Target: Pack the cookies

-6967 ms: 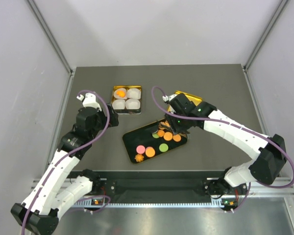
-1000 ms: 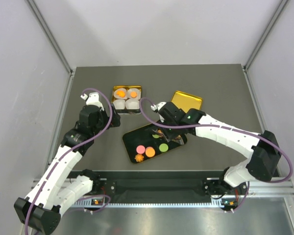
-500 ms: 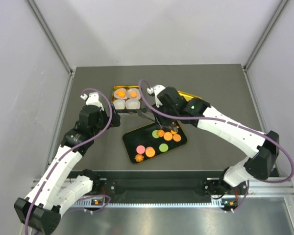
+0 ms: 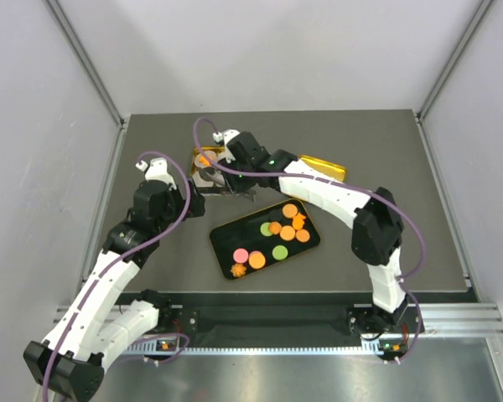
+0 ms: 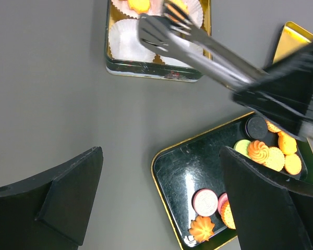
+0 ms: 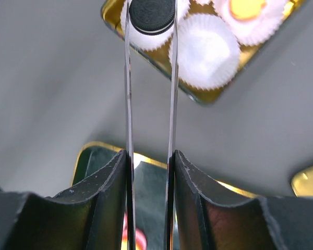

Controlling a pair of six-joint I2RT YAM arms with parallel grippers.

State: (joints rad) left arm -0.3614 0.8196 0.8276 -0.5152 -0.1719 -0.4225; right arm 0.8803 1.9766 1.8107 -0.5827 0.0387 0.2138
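Note:
My right gripper [image 6: 148,161] is shut on metal tongs [image 6: 148,78], whose tips pinch a dark round cookie [image 6: 152,15] over a white paper cup in the gold tin box [image 4: 216,172]. Two back cups hold orange cookies [image 6: 245,8]. In the top view the right gripper [image 4: 235,163] hangs over that box. The black tray [image 4: 265,239] holds several cookies: orange rounds [image 4: 289,222], two green ones [image 4: 280,251] and a pink one [image 4: 241,255]. My left gripper [image 5: 160,151] is open and empty above the table by the tray's left end [image 5: 198,177]; the top view shows it [image 4: 191,203] left of the box.
A gold lid [image 4: 323,167] lies behind the tray at the right. The tongs [image 5: 198,44] cross the left wrist view between box and tray. Grey walls close in the table on three sides.
My right arm has swung from over the tray to the back left, carrying the tongs with the dark cookie to the box. The left arm has stayed put.

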